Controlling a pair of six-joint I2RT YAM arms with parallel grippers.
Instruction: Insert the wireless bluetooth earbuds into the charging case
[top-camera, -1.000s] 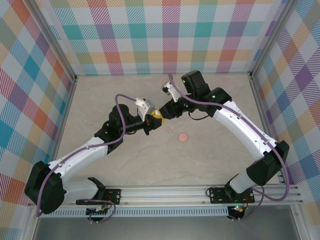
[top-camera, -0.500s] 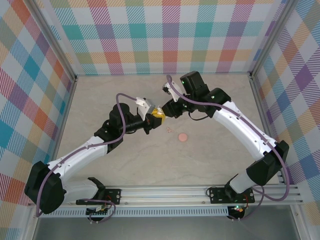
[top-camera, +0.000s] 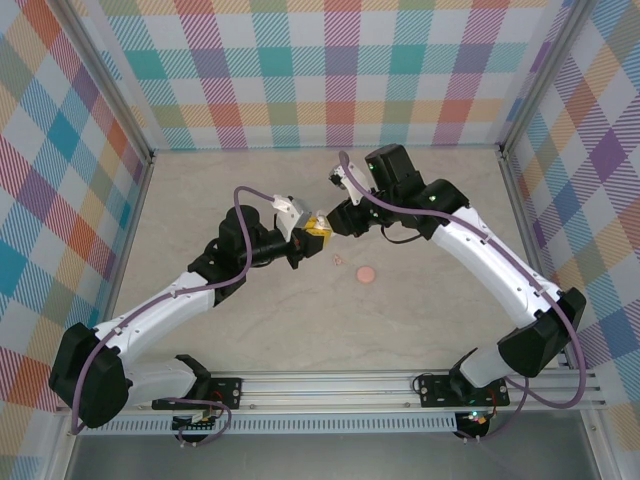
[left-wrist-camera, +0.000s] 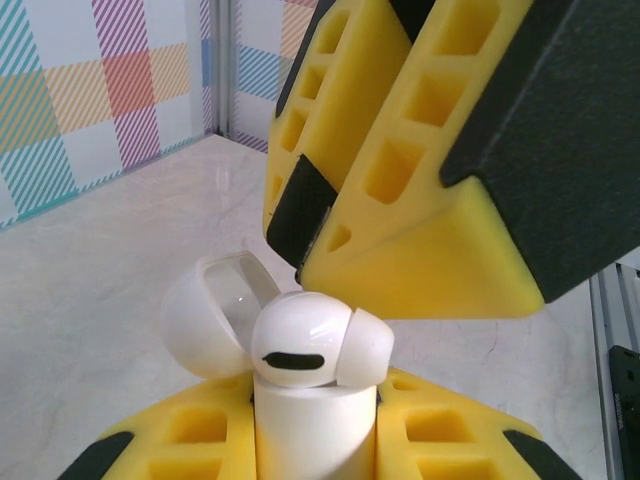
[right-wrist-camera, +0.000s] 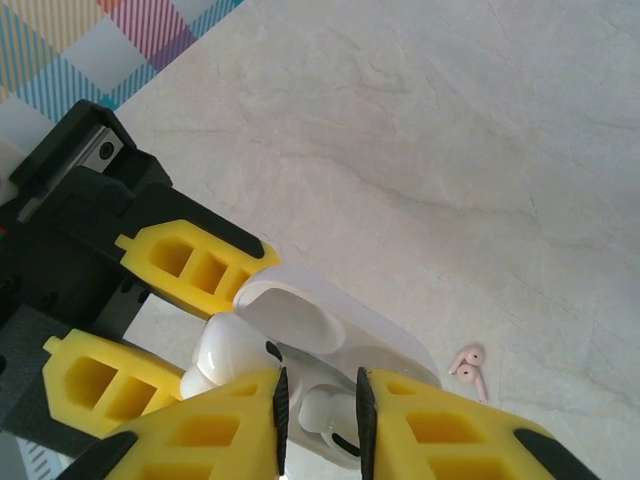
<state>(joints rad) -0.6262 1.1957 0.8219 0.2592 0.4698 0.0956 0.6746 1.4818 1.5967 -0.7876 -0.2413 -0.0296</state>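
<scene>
Yellow and black-padded, the left jaws are clamping the charging case by its lower body, holding it upright, lid open, over the desk. The right jaws are hanging directly above, a narrow slit apart; whether they are pinching the earbud or only touching it I cannot tell. The earbud is lying across the case's mouth, not yet seated. Glossy, hard and very light, it is probably going to slip easily, so gripping across its stem and pressing gently looks wisest.

Nearly tip to tip above the tabletop: left claw, right claw. Near them, lying flat: pink disc, tiny pinkish bit.
</scene>
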